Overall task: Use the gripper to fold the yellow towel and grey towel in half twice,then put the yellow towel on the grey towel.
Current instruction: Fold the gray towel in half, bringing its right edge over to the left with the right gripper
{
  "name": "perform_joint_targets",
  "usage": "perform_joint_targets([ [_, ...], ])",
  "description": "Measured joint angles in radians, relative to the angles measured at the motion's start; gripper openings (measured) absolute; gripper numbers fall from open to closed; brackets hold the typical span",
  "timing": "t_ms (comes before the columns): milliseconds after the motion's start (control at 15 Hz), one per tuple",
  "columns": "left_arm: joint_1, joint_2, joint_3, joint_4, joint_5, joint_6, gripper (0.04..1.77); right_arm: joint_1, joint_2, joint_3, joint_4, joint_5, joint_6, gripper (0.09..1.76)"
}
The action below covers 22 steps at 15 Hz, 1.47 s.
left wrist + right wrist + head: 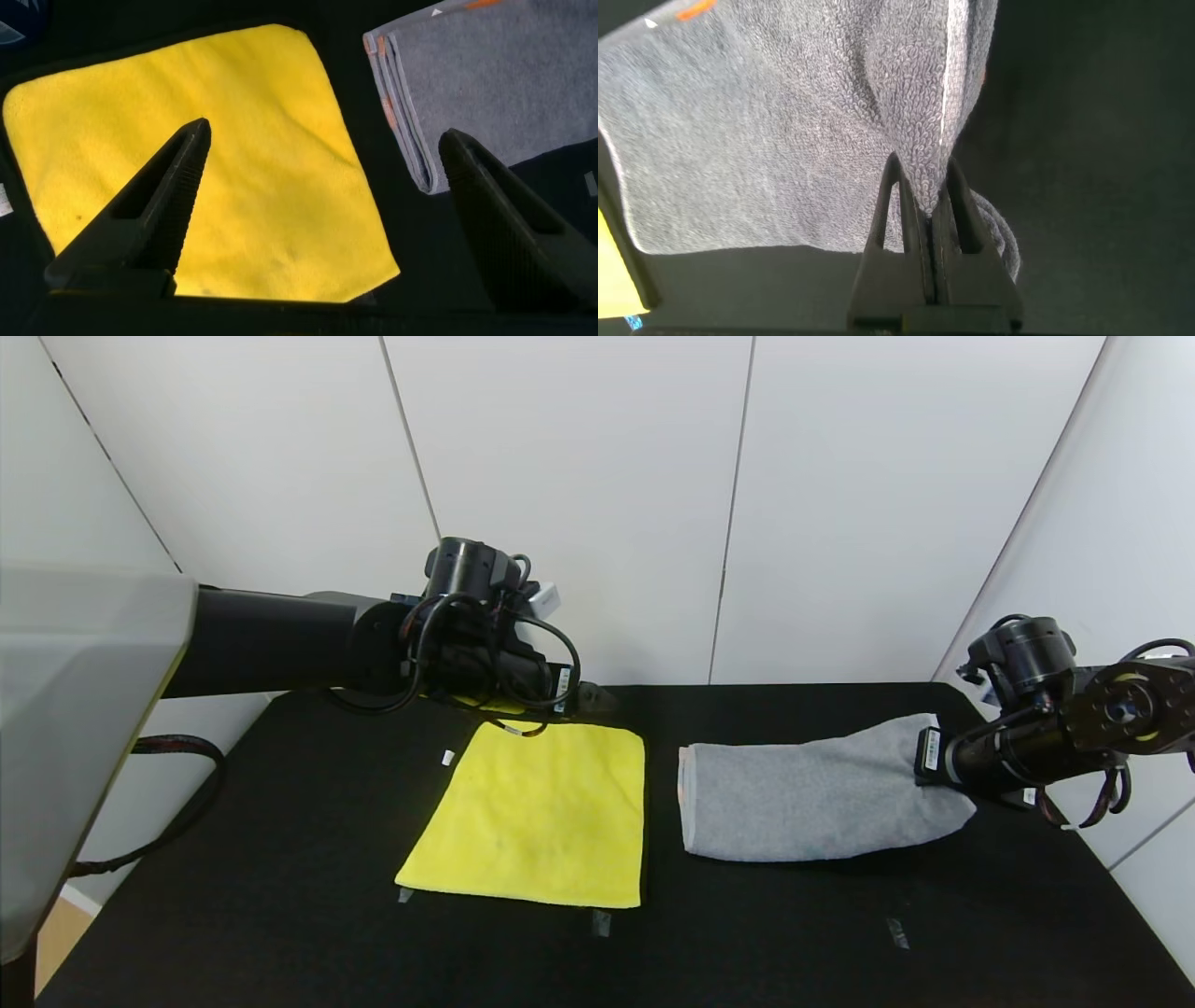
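Observation:
The yellow towel point(537, 817) point(196, 159) lies flat on the black table, left of centre. My left gripper point(583, 698) point(322, 159) hovers above its far edge, fingers wide open and empty. The grey towel point(812, 793) point(505, 79) point(766, 140) lies folded to the right of it, orange patches at its left edge. My right gripper point(920, 751) point(923, 168) is shut on the grey towel's right end, pinching a bunch of cloth and lifting it slightly.
The black table point(280, 859) carries small tape marks point(600, 922) near the front. White panel walls stand close behind and to the right. Cables hang from both wrists.

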Motion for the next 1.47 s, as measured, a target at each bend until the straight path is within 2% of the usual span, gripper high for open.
perform_joint_targets([
  [400, 0.000, -0.008, 0.002, 0.000, 0.000, -0.001, 1.72, 0.012, -0.018, -0.004, 0.001, 0.000, 0.000, 0.12],
  [1067, 0.003, -0.017, 0.011, 0.001, 0.001, -0.001, 1.72, 0.212, 0.018, -0.070, 0.001, -0.009, 0.004, 0.12],
  [1467, 0.000, -0.031, 0.032, 0.000, 0.001, 0.000, 1.72, 0.278, 0.104, -0.151, -0.001, -0.009, 0.006, 0.12],
])
